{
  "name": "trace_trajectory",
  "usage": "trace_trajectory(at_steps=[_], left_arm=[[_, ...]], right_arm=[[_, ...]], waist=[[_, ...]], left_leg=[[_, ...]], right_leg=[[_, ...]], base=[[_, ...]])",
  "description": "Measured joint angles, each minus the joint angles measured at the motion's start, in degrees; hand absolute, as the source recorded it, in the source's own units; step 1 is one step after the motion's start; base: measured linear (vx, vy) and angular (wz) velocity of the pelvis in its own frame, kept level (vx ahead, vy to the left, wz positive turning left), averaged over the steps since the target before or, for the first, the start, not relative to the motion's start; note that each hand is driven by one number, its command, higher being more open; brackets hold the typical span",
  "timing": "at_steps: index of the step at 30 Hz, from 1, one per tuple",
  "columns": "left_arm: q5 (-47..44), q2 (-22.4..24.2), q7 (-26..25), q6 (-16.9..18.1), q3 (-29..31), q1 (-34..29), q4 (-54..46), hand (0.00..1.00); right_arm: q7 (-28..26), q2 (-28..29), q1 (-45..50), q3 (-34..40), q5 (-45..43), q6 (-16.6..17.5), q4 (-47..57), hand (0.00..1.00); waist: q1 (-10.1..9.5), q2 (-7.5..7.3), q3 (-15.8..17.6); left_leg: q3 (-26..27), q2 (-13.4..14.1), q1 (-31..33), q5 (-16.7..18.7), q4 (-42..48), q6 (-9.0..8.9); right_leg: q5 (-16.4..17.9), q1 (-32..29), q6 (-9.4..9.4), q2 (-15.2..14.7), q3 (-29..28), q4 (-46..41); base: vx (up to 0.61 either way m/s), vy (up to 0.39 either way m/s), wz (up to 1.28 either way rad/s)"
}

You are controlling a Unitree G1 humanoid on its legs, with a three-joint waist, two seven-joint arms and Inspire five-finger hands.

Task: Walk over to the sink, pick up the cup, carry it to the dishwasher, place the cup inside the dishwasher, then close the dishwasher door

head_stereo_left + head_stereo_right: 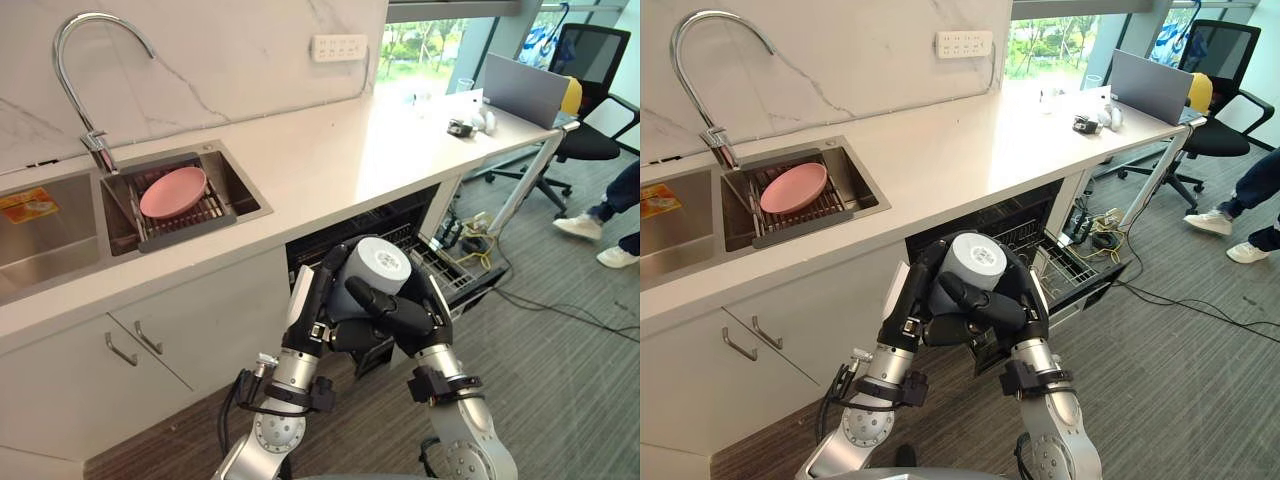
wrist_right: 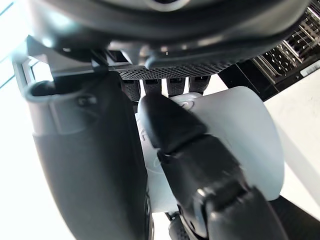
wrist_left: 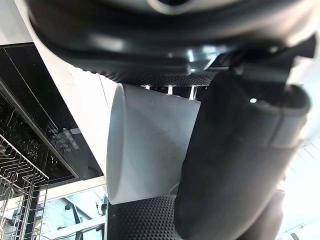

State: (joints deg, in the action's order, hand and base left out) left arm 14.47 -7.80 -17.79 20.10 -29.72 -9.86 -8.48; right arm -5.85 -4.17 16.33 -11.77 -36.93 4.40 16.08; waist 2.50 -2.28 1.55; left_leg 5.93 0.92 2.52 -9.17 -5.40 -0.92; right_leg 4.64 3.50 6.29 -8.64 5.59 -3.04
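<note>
A pale grey cup (image 1: 378, 268) hangs upside down, its base facing up, in front of the open dishwasher (image 1: 440, 262). Both hands clasp it. My left hand (image 1: 318, 300) curls round its left side, and my right hand (image 1: 412, 318) wraps it from the right with the thumb across the front. In the left wrist view the cup (image 3: 150, 142) lies against the palm under the thumb (image 3: 235, 165). In the right wrist view fingers (image 2: 195, 155) curl over the cup (image 2: 235, 135). The dishwasher's wire rack (image 1: 1065, 265) is pulled out over the lowered door.
A double sink (image 1: 120, 205) with a curved tap (image 1: 85, 80) holds a pink plate (image 1: 172, 192) on a rack. White counter (image 1: 340, 150) runs right to a laptop (image 1: 525, 90). Office chair (image 1: 590, 70), a person's legs (image 1: 615, 215) and floor cables (image 1: 560, 300) lie to the right.
</note>
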Motion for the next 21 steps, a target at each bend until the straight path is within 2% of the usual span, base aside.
trace_trajectory(at_steps=[9, 10, 21], left_arm=[[2.5, -0.2, -1.6, -0.3, 0.7, 0.0, 0.2, 0.0], [2.6, -0.2, -1.8, -0.3, 0.6, 0.0, 0.2, 0.0], [6.0, -0.1, -4.5, -0.3, 1.1, -0.3, 0.4, 0.0]], right_arm=[[0.8, 0.9, 0.0, -1.6, -1.0, 0.0, -0.5, 0.0], [0.8, 0.9, 0.0, -1.6, -0.9, 0.0, -0.5, 1.0], [1.5, 1.4, -0.5, -2.1, 2.4, 0.4, -0.4, 1.0]], waist=[[0.0, 0.09, 0.1], [0.02, 0.09, 0.1], [0.05, 0.1, 0.1]], left_leg=[[-0.1, 0.0, 0.0, 0.0, 0.0, -0.04], [-0.1, 0.0, 0.0, 0.0, 0.0, -0.04], [0.0, 0.0, -0.1, 0.0, 0.0, -0.06]], right_leg=[[0.0, 0.0, -0.02, 0.0, 0.1, 0.0], [0.0, 0.0, -0.02, 0.0, 0.1, 0.0], [0.0, 0.1, -0.02, 0.1, 0.0, 0.0]], base=[[0.0, 0.0, 0.0], [0.0, 0.0, 0.0], [0.0, 0.0, 0.0]])
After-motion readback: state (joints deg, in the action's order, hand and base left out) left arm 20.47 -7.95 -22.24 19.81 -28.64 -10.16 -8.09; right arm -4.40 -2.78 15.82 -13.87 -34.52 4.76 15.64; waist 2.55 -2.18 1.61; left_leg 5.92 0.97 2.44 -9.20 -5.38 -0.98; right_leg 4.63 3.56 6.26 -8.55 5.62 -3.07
